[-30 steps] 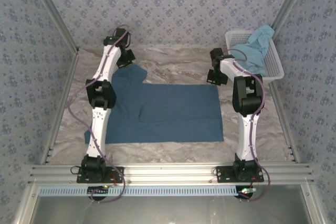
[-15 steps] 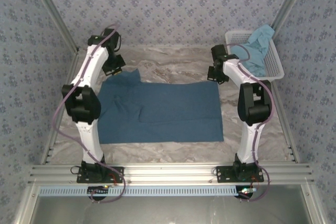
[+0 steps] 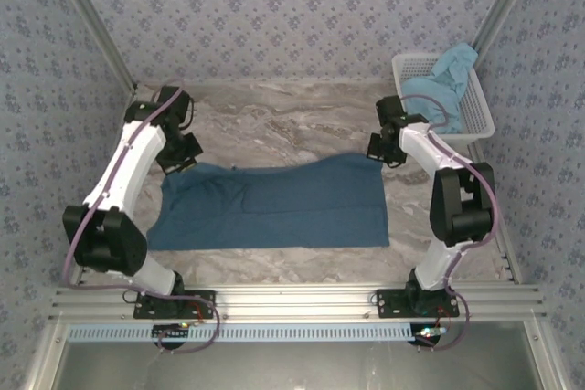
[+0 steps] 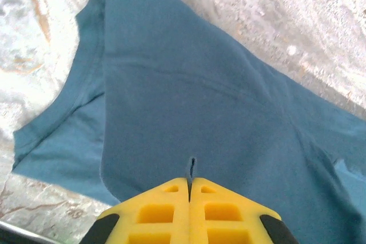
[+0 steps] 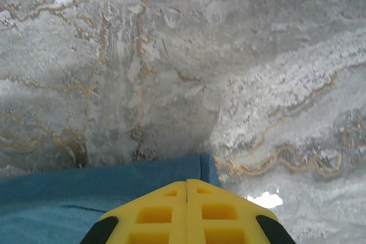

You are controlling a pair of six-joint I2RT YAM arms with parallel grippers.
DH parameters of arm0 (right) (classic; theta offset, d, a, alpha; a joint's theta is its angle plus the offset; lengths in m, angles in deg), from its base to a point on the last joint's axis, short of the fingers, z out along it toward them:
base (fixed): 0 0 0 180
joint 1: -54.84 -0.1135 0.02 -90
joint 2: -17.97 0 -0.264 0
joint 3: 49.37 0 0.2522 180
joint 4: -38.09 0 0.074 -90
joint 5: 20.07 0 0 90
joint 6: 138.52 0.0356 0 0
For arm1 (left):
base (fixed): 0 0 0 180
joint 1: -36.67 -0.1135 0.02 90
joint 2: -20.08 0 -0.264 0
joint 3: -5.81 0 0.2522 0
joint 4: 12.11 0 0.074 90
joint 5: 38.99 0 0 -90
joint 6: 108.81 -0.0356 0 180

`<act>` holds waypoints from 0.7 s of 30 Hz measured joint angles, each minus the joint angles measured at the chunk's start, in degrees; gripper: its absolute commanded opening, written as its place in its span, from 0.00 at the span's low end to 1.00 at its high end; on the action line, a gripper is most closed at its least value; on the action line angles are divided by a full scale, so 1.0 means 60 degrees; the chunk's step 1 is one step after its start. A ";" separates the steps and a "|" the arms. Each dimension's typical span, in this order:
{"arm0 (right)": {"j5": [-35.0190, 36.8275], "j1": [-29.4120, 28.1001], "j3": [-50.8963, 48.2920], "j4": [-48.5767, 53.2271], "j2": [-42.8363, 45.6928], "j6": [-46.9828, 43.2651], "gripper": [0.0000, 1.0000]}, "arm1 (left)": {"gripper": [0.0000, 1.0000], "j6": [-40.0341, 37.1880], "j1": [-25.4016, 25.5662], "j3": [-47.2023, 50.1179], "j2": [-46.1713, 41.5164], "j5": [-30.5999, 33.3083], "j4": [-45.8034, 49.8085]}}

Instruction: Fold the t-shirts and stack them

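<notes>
A darker teal-blue t-shirt (image 3: 274, 212) lies spread across the middle of the marble table. My left gripper (image 3: 178, 151) is shut on its far left part, and a small pinch of cloth (image 4: 192, 167) sticks up between the yellow fingertips (image 4: 171, 190). My right gripper (image 3: 382, 148) is shut on the shirt's far right corner (image 5: 209, 167). Between the two grippers the far edge is raised and sags. A lighter sky-blue t-shirt (image 3: 448, 79) lies crumpled in the basket at the back right.
The white mesh basket (image 3: 480, 118) stands at the back right corner, just behind the right arm. Patterned walls enclose the table on three sides. Bare marble (image 5: 171, 55) lies beyond the shirt's far edge, and a metal rail (image 3: 292, 299) runs along the near edge.
Both grippers have pulled the shirt's far edge toward the near side. The left arm swung out to the left, and the far left sleeve has been drawn in over the body.
</notes>
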 measured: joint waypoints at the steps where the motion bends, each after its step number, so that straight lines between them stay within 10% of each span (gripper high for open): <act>1: -0.0004 0.0000 -0.0153 0.0000 0.0135 0.0029 0.00 | 0.00 0.0022 0.0004 0.0222 -0.0277 0.0000 0.0025; 21: 0.0193 -0.0743 -0.2328 0.0685 0.1501 0.0641 0.00 | 0.00 -0.0419 0.0594 0.3115 -0.1985 0.0831 0.1180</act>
